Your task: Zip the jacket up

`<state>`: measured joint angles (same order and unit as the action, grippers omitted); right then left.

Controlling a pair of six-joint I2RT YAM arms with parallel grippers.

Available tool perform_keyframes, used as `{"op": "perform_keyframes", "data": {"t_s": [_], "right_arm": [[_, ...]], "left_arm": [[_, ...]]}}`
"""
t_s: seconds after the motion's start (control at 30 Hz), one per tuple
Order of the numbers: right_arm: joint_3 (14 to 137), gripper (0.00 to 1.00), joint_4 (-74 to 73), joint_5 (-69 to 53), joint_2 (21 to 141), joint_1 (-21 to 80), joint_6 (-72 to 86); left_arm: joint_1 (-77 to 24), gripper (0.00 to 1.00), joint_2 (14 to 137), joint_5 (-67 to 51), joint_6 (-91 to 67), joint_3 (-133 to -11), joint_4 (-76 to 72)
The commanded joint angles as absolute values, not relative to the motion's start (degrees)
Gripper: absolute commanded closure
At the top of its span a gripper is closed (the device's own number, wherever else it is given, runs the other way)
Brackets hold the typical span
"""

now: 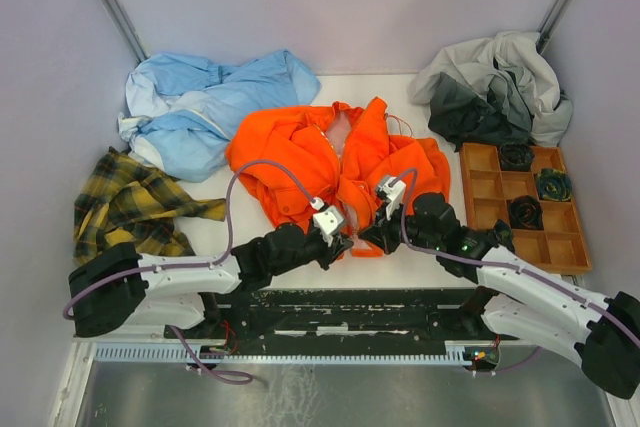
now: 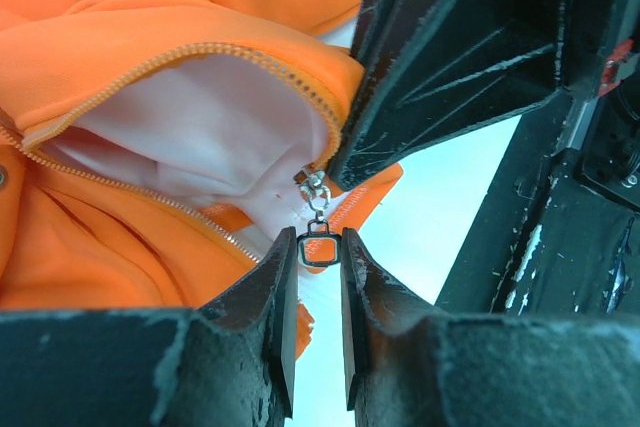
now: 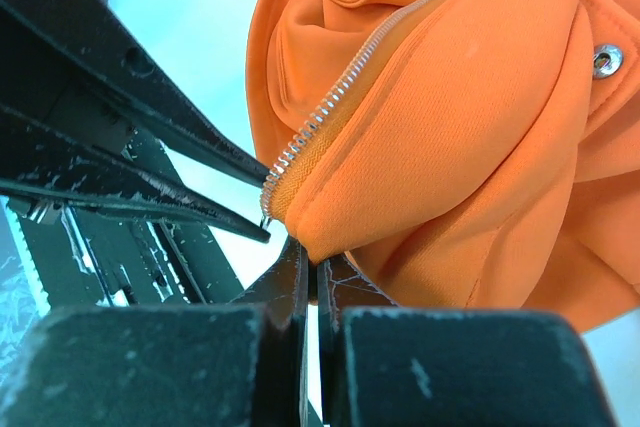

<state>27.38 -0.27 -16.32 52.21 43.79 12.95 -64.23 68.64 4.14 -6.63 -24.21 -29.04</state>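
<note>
bright orange soft fabric jacket (image 1: 290,147), zip start
my left jaws pinch the metal pull ring (image 2: 318,233); right jaws clamp the hem (image 3: 335,232) as anchor.

Jacket (image 1: 290,162) hem, hidden under left hand (image 1: 338,245) and right hand (image 1: 372,237).

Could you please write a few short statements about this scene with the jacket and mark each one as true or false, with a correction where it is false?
1. The jacket is zipped up fully. False: its front gapes and shows the pale pink lining.
2. The left end effector has the zipper pull between its fingers. True.
3. The right end effector hangs wide open above the grey heap. False: it is closed on the jacket's orange lower edge.
4. The compartment tray lies on the robot's right side. True.
</note>
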Motion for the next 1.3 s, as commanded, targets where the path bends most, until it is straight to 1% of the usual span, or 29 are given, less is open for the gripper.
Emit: {"op": "perform_keyframes", "data": {"t_s": [0.0,0.2,0.3,0.37,0.5,0.57,0.7,0.83,0.93,1.1,1.2,1.27], "right_arm": [[27.08,1.0,5.21,-13.73,50.55,43.51,15.59],[27.57,1.0,4.35,-16.26,47.8,43.21,15.94],[27.5,1.0,3.53,-16.3,46.26,42.49,15.76],[27.26,1.0,3.57,-16.26,46.57,42.16,15.66],[26.39,1.0,4.88,-16.87,47.86,41.96,16.14],[25.53,1.0,5.8,-16.96,47.75,41.91,16.42],[24.86,1.0,4.78,-16.85,46.45,41.84,15.8],[24.36,1.0,3.2,-16.02,44.76,41.84,14.83],[23.85,1.0,3.29,-15.95,43.93,41.87,14.63],[23.42,1.0,3.43,-16.08,43.53,41.86,14.0],[23.06,1.0,3.47,-15.64,43.18,41.85,13.97],[22.88,1.0,3.63,-15.4,42.99,41.87,14.06]], "left_arm": [[-67.68,0.97,69.93,11.19,-9.84,-25.88,-27.25],[-68.68,0.97,72.04,20.71,-14.45,-26.31,-24.63],[-69.5,0.96,71.77,21.16,-16.23,-26.52,-22.86],[-71.34,0.91,72.43,20.66,-16.96,-27.06,-22.5],[-76.62,0.87,75.58,21.72,-18.01,-28.32,-23.2],[-78.04,0.83,76.54,22.61,-19.12,-28.44,-22.98],[-78.4,0.77,75.35,25.17,-21.94,-28.13,-20.73],[-78.4,0.65,72.63,28.02,-24.0,-28.46,-16.52],[-78.4,0.59,71.35,28.41,-25.91,-29.32,-13.18],[-78.4,0.53,69.22,29.15,-29.76,-30.06,-8.85],[-78.33,0.48,67.27,32.09,-32.26,-31.61,-2.93],[-78.35,0.46,66.74,34.84,-33.62,-33.64,1.66]]}}
